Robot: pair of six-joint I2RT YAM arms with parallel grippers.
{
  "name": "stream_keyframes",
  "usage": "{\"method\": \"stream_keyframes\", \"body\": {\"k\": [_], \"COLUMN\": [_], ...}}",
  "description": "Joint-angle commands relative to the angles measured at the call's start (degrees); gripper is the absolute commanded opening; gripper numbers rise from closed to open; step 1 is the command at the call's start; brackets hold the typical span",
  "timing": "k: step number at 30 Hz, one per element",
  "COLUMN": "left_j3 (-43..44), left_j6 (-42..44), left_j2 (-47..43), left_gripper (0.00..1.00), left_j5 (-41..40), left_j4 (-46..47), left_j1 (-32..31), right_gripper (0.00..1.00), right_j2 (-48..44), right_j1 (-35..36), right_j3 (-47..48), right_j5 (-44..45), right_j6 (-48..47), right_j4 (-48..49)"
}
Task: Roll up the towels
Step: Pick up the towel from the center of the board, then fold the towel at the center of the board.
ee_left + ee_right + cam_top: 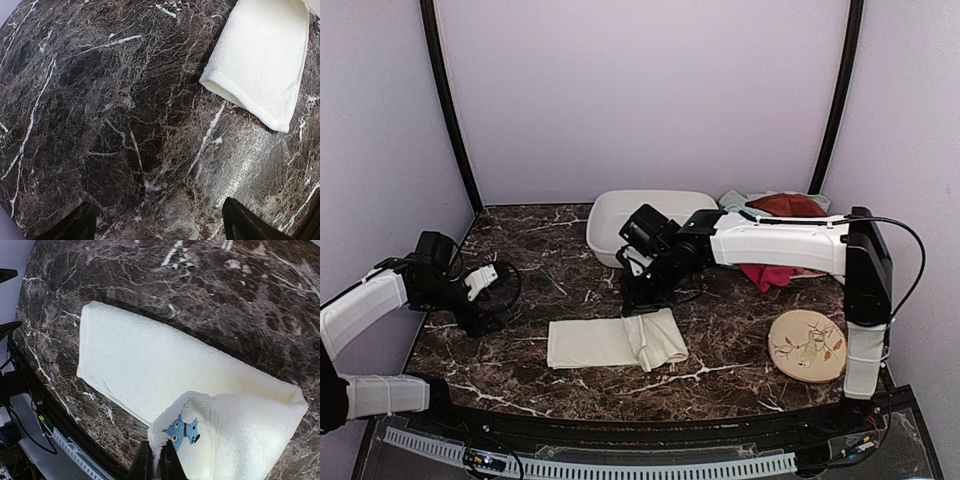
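Left side: left claw (160, 227) hangs over the dark marble tabletop (540, 260). Jaws spread wide, nothing between them, nothing touched. Bare stone under it. The near end of the cream-white towel (605, 342) lies off to its right, apart from it.

Centre front: cream-white towel lies flat on the tabletop, long side running left to right. Left part is flat but doubled. The right end is lifted and folded back over itself into a loose hump. A small blue mark (182, 432) shows on the folded-over flap.

Right claw (155, 462) comes in from the right arm, which reaches across to the centre. It points down at the towel's right end. Jaws are closed tight, pinching the edge of the folded flap just beside the blue mark.

Centre back: white basin (608, 225) stands behind the right claw, near the back wall. Its right front is hidden by the arm. The part of its inside that shows is plain white wall and floor.

Right back: a heap of cloth on the tabletop, partly behind the right arm. Rust-brown towel (785, 205) is on top, a light blue towel (732, 200) at its left edge, and a pink towel (768, 277) spills out under the arm.

Right front: round beige disc (807, 345) with a leaf pattern lies flat, well apart from the cream-white towel.
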Motion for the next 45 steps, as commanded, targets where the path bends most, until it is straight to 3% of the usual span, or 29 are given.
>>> {"method": "stream_keyframes", "body": {"k": [1,23,30,40,45], "left_j3": [-1.0,-2.0,-2.5,-2.5,-2.7], "left_j6": [1.8,3.4,4.1,4.3,4.0], "left_j2": [-1.3,-3.3,-3.5,-3.0,-2.8], "left_gripper": [0.90,0.90,0.90,0.90,0.90], "left_j5": [-0.3,-0.8,-1.3,-0.8,0.0], "left_j4": [0.1,-0.4,-0.4,-0.3,-0.4], "left_j1": [0.8,1.4,1.4,1.4,1.4], "right_gripper": [0.00,0.00,0.12,0.38,0.40], "right_j2": [2.9,17.6,20.6,21.5,21.2], "right_j1": [1.5,2.2,2.4,2.3,2.1], "right_j3": [5.1,15.3,17.0,14.5,13.2], "right_j5": [-3.6,-8.3,-10.7,-15.0,-15.5], "right_j6": [1.4,9.6,14.7,23.1,24.8], "right_j4": [3.2,13.9,20.7,34.0,38.4]}}
